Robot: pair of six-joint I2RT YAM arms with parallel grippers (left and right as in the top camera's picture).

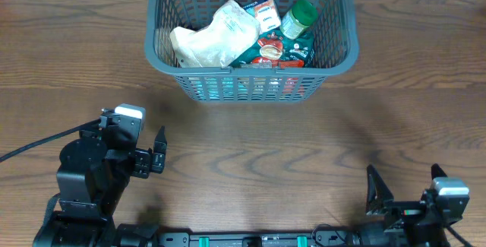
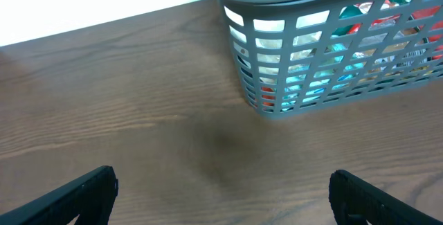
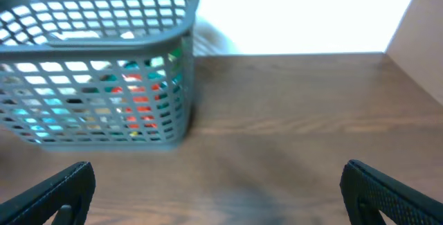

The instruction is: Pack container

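Overhead only: container (image 1: 228, 87) at 12 o'clock holds white bag (image 1: 216, 34) and green-lidded jar (image 1: 301, 17). Wrist views: left gripper (image 2: 221, 176) and right gripper (image 3: 216, 166) are spread, empty.

**A robot lab bench, not a home**

A black left arm (image 1: 87, 175) and a matching right arm (image 1: 440, 205) are mounted at the near edge of a wood-grain surface (image 1: 250, 148). A mounting rail (image 1: 250, 240) with teal fittings runs along that edge. A black cable (image 1: 34, 148) trails off the left side. Behind the surface is a plain white wall (image 3: 304, 10), and a bare beige panel (image 3: 423, 24) stands at the right. The only domestic things are a grey plastic basket (image 1: 250, 87) and the packaged groceries (image 1: 277, 48) inside it.
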